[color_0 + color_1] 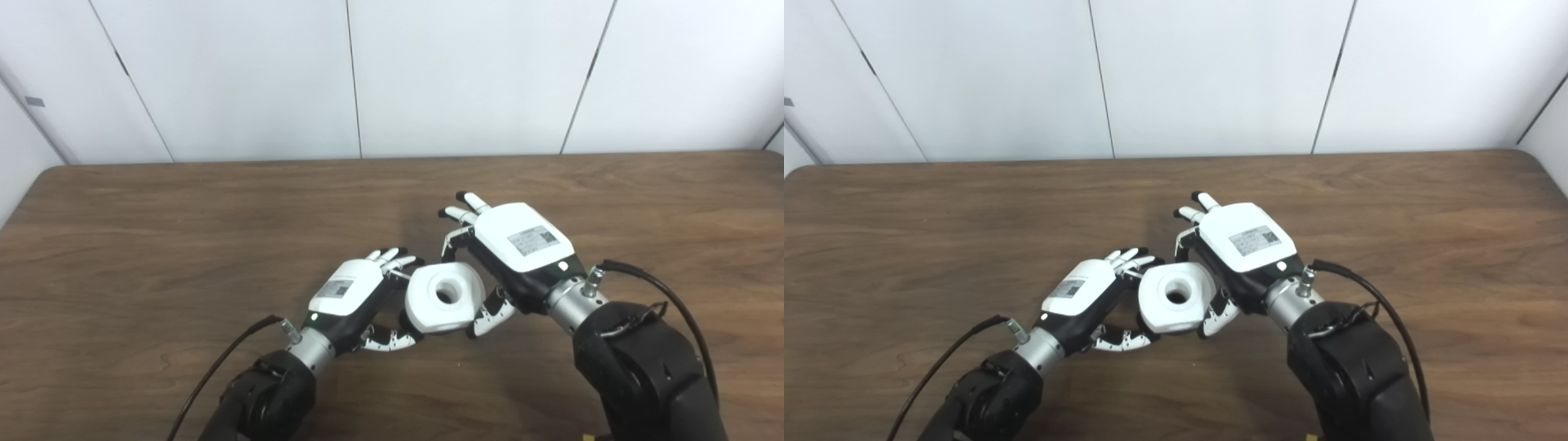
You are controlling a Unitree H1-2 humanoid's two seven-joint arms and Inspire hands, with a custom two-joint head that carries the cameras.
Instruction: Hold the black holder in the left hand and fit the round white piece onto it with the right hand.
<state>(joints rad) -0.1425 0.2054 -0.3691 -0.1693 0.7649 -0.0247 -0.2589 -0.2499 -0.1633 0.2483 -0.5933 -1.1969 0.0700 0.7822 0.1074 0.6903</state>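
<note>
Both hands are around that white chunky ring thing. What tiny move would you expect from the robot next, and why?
Probably a gentle push by the right hand to seat the white piece further toward the left hand. The piece sits between both hands above the table; the black holder is barely visible beneath it, so whether it has seated cannot be told.

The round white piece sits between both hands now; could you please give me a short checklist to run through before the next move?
1. Round white piece in view, its hole facing up: ok.
2. Left hand closed around the stack from the left: ok.
3. Black holder seen and gripped: cannot tell, only a dark sliver shows under the piece.
4. Right hand in contact with the piece: cannot tell; its thumb lies beside it, its fingers spread beyond.
5. Piece fully seated on the holder: cannot tell.
6. Table around the hands free of obstacles: ok.
</note>
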